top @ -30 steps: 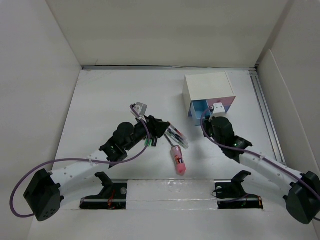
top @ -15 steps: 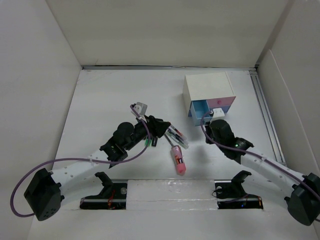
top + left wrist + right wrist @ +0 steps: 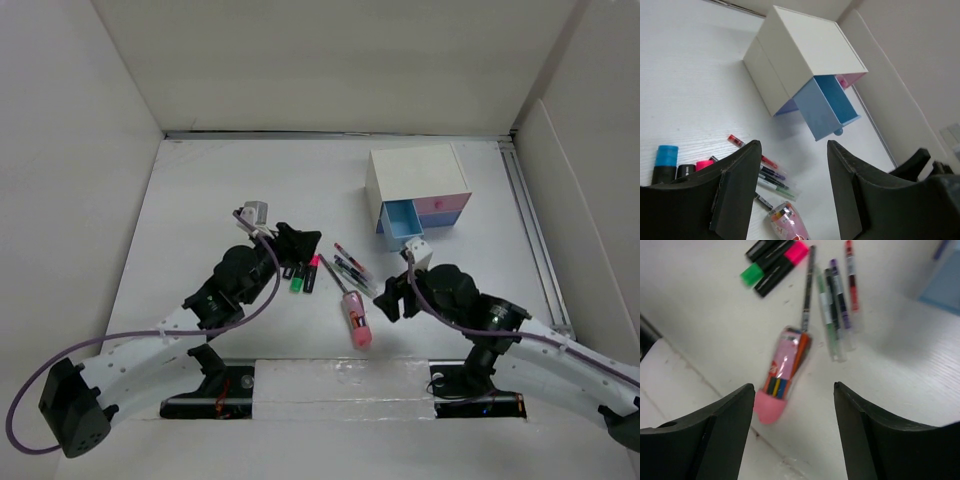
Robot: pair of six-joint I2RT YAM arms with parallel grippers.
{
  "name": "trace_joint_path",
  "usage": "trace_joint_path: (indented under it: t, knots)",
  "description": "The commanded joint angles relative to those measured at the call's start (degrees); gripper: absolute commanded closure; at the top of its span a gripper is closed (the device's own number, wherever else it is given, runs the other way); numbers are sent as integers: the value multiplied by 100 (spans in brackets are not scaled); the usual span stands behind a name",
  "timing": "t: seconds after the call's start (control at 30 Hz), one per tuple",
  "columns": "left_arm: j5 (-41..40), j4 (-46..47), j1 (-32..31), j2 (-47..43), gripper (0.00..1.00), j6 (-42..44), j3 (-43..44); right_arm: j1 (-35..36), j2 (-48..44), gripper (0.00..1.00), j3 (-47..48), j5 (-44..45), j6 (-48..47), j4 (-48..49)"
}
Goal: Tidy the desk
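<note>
The desk (image 3: 200, 190) is a wide white tabletop. Green and pink highlighters (image 3: 304, 275), several pens (image 3: 352, 268) and a pink pencil case (image 3: 357, 322) lie near its middle. My left gripper (image 3: 298, 243) hovers open just behind the highlighters, holding nothing. My right gripper (image 3: 390, 295) is open to the right of the pencil case. In the left wrist view the open left gripper (image 3: 794, 145) frames the pens (image 3: 760, 170) and the case (image 3: 787, 222). In the right wrist view the open right gripper (image 3: 792, 387) is above the case (image 3: 782, 375), with the pens (image 3: 835, 305) beyond it.
A small white box (image 3: 418, 178) stands at the back right. Its blue drawer (image 3: 405, 222) is pulled out toward the arms, and a pink drawer front (image 3: 440, 205) sits beside it. White walls enclose the desk. A metal rail (image 3: 530, 220) runs along the right edge.
My right gripper left the blue drawer, swung down-left toward the pencil case and opened. My left gripper drew back left off the pens, uncovering the highlighters.
</note>
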Motion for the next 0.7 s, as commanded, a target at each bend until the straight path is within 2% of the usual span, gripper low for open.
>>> trace_joint_path:
  t: [0.0, 0.03, 0.1, 0.27, 0.43, 0.67]
  knots:
    - [-629, -450, 11, -300, 49, -339, 185, 475, -119, 30, -249, -353, 348, 97]
    - [-655, -468, 11, -379, 48, -365, 89, 842, 12, 24, -433, -379, 601, 368]
    - [-647, -450, 11, -441, 48, -383, 70, 1002, 274, 23, -505, -336, 673, 659]
    - [-436, -415, 11, -415, 48, -357, 52, 2118, 1277, 19, -303, 823, 1060, 951]
    - [-322, -354, 11, -380, 48, -339, 52, 2243, 2007, 22, -311, 1237, 1499, 1424]
    - [-251, -240, 11, -433, 48, -322, -53, 2296, 2455, 28, -522, 1546, 1966, 1775]
